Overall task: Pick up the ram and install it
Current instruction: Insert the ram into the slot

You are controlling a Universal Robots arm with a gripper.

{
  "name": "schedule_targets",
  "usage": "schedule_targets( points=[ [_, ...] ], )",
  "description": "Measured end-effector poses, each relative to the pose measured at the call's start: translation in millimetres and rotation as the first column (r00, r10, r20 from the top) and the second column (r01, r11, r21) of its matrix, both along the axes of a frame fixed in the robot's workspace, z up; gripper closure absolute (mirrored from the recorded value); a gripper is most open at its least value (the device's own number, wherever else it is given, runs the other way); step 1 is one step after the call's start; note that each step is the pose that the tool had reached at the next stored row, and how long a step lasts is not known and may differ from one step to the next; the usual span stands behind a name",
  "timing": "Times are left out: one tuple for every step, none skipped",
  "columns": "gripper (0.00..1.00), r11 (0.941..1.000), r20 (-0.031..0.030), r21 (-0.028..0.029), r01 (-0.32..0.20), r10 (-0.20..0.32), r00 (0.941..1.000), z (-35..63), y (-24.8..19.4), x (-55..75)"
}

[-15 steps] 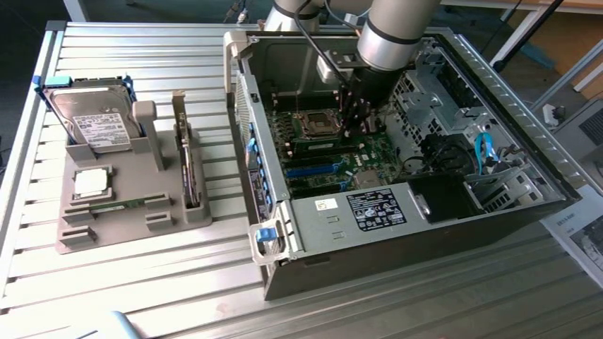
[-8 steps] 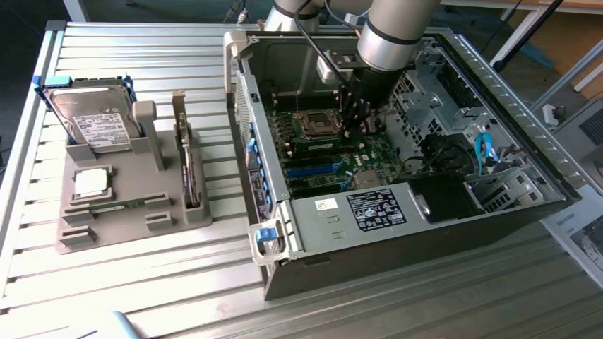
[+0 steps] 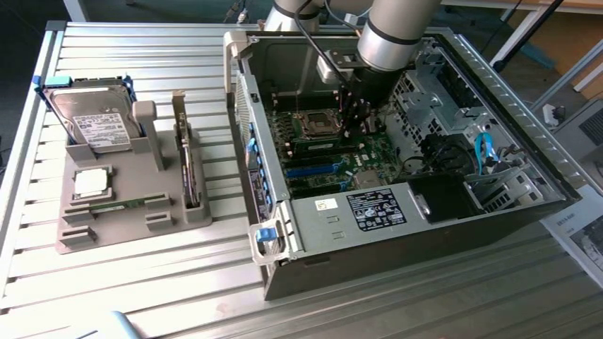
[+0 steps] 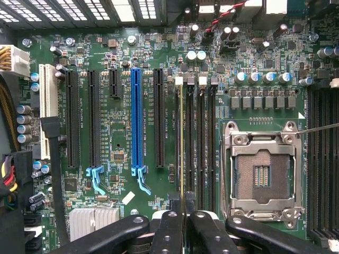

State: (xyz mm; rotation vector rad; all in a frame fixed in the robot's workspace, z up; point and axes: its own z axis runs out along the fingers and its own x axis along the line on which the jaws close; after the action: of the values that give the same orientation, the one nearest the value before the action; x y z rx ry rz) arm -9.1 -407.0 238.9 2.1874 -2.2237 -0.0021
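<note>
Wrist view is showing the tool [image 4: 184,207] pressing its two dark fingers [image 4: 168,230] together on the ram [image 4: 181,137], pinching the stick by its upper edge. The ram is appearing edge-on as a thin pale-green line. It is lying along the memory slot farthest from the processor socket [image 4: 261,174], just beside a black expansion slot [image 4: 159,116], with the blue slot [image 4: 136,116] one step further off. The other memory slots [image 4: 201,148] are sitting between the ram and the socket, and the socket is showing its contact field inside a silver frame. Whether the stick is sitting fully down in its slot I cannot tell.

Exterior view is showing the arm [image 3: 391,35] hanging in from twelve o'clock, its lower end sitting inside the open computer case [image 3: 282,282] with the tool over the green motherboard [image 3: 368,159] near the middle. The case is lying on its side on the slatted metal desk [image 3: 141,282]. At nine o'clock from the case, well apart from the tool, a grey holder [image 3: 70,236] is resting on the desk. It is carrying a hard drive [image 3: 94,120] at its twelve o'clock end and a square silver processor chip [image 3: 92,182] just at six o'clock of the drive.
</note>
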Motion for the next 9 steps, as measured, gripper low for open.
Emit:
schedule_targets(
  points=[
    [0.88, 1.0, -0.0014, -0.0001, 0.0, 0.0, 1.0, 0.0, 0.0, 0.2],
    [0.88, 1.0, -0.0024, 0.0, 0.0, 0.0, 1.0, 0.0, 0.0, 0.4],
    [0.88, 1.0, -0.0026, 0.0, 0.0, 0.0, 1.0, 0.0, 0.0, 0.4],
    [0.88, 1.0, -0.0027, 0.0, 0.0, 0.0, 1.0, 0.0, 0.0, 0.4],
    [0.88, 1.0, -0.0027, 0.0, 0.0, 0.0, 1.0, 0.0, 0.0, 0.4],
    [0.88, 1.0, -0.0027, 0.0, 0.0, 0.0, 1.0, 0.0, 0.0, 0.4],
    [0.88, 1.0, -0.0027, 0.0002, 0.0, 0.0, 1.0, -0.1, 0.0, 0.4],
    [0.88, 1.0, -0.0027, 0.0006, 0.0, 0.0, 1.0, -0.3, 0.0, 0.4],
    [0.88, 1.0, -0.0027, 0.0015, 0.0, 0.0, 1.0, -0.6, 0.0, 0.4]
  ],
)
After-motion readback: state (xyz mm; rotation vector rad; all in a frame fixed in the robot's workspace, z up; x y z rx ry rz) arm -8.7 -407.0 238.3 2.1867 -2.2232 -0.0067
